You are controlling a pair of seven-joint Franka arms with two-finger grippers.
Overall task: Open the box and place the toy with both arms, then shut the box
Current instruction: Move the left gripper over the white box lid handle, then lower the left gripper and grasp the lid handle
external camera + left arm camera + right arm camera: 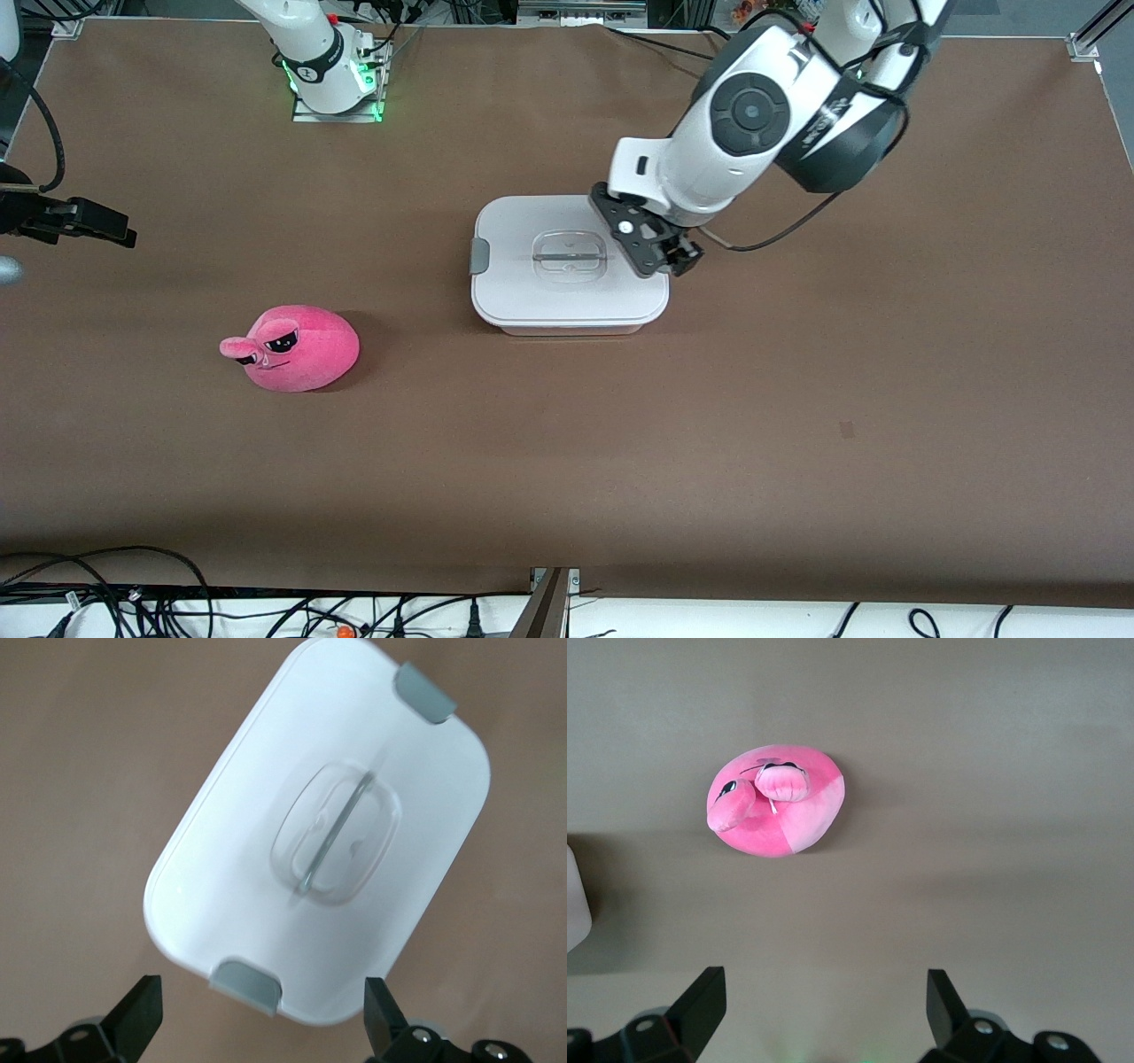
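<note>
The box (567,297) stands shut mid-table, a white lid on a pale pink tub, with a grey clip (479,255) at the right arm's end and a recessed handle (571,257). My left gripper (657,252) is open and hovers over the box's end toward the left arm. In the left wrist view the lid (239,868) fills the middle of the frame, and that end's clip (248,983) lies between the open gripper (261,1005) fingers, below them. The pink plush toy (297,347) lies on the table toward the right arm's end, nearer the camera than the box. My right gripper (97,226) is open and empty in the air; its wrist view (824,992) shows the toy (775,811) below.
The brown table (709,443) is bare around the box and the toy. The right arm's base (332,75) stands at the table's back edge. Cables (133,594) hang along the front edge. A corner of the box (574,904) shows in the right wrist view.
</note>
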